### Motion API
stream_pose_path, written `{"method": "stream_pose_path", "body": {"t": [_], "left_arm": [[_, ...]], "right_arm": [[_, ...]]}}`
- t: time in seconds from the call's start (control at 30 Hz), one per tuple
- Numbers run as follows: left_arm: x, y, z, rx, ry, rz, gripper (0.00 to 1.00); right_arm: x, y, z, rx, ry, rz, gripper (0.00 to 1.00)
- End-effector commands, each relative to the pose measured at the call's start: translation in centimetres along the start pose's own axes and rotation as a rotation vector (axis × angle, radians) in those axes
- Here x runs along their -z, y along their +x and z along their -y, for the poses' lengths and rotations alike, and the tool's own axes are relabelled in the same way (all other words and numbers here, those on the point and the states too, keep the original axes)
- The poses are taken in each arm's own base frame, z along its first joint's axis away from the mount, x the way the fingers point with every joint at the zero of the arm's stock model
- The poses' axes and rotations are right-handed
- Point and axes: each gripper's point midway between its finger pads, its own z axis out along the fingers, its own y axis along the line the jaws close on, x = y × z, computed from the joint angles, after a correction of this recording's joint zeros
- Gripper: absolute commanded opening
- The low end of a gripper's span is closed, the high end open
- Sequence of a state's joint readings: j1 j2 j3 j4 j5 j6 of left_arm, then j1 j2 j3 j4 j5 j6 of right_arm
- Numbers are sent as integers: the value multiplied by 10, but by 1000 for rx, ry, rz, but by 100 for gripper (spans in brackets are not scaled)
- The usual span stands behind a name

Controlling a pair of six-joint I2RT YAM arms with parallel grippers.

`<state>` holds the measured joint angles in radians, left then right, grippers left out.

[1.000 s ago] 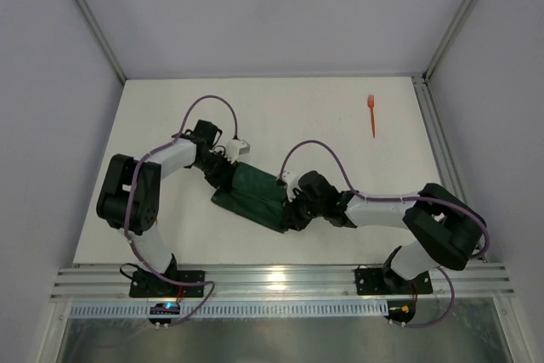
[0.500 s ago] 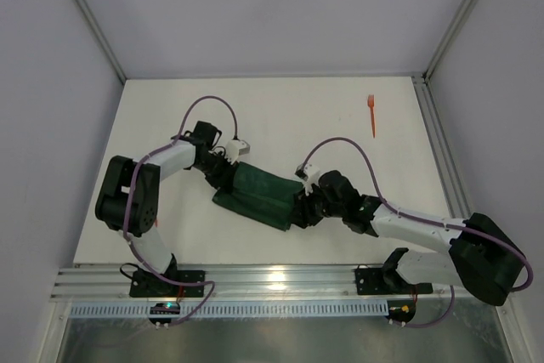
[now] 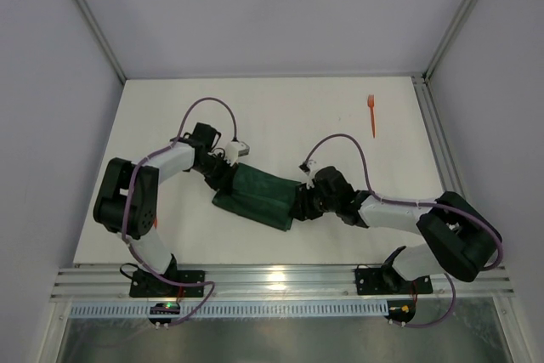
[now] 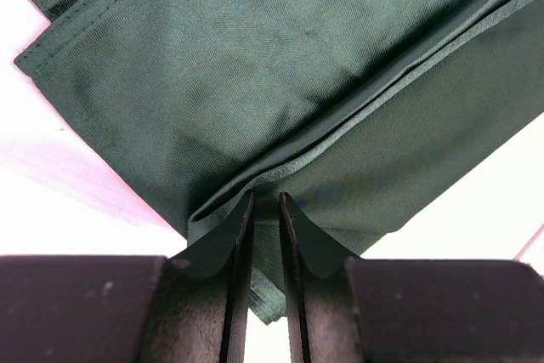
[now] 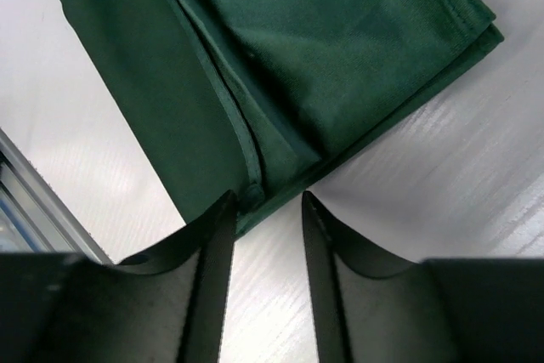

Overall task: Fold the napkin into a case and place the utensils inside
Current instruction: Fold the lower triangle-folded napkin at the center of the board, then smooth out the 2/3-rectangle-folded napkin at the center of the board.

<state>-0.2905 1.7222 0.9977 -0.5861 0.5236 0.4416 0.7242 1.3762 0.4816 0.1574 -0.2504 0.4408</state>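
one folded dark green napkin [image 3: 259, 195], left tool [image 4: 266, 201] clamped on it, right tool [image 5: 268, 201] apart.

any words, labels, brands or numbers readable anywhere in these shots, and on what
None can be read in any view.
The napkin is plain dark green, the fork plain orange, the table bare white.
The left arm and right arm show no lettering.

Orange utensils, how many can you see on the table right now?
1. An orange fork lies alone at the far right of the table, well away from the green napkin. Another utensil may be hidden under the napkin.
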Motion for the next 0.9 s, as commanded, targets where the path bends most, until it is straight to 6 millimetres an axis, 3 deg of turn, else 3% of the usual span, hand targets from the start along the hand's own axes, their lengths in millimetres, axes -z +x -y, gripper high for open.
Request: {"method": "stream_pose_path", "body": {"t": [0.0, 0.27, 0.33, 0.47, 0.53, 0.67, 0.87], "left_arm": [[1, 15, 2, 26, -12, -42, 20], [9, 7, 7, 4, -2, -23, 23], [16, 2, 17, -23, 41, -1, 27], [43, -31, 36, -136, 67, 118, 36], [47, -40, 43, -189, 62, 138, 42], [34, -50, 74, -312, 117, 121, 46], [3, -48, 90, -369, 151, 101, 51]], "right_arm": [[-7, -22, -15, -17, -64, 72, 38], [-16, -15, -10, -21, -59, 44, 6], [-15, -13, -11, -17, -62, 37, 4], [-13, -13, -16, -16, -93, 29, 4], [-13, -14, -20, -6, -112, 26, 4], [-12, -18, -26, 28, -135, 17, 4], [-12, -14, -31, 40, -186, -12, 4]]}}
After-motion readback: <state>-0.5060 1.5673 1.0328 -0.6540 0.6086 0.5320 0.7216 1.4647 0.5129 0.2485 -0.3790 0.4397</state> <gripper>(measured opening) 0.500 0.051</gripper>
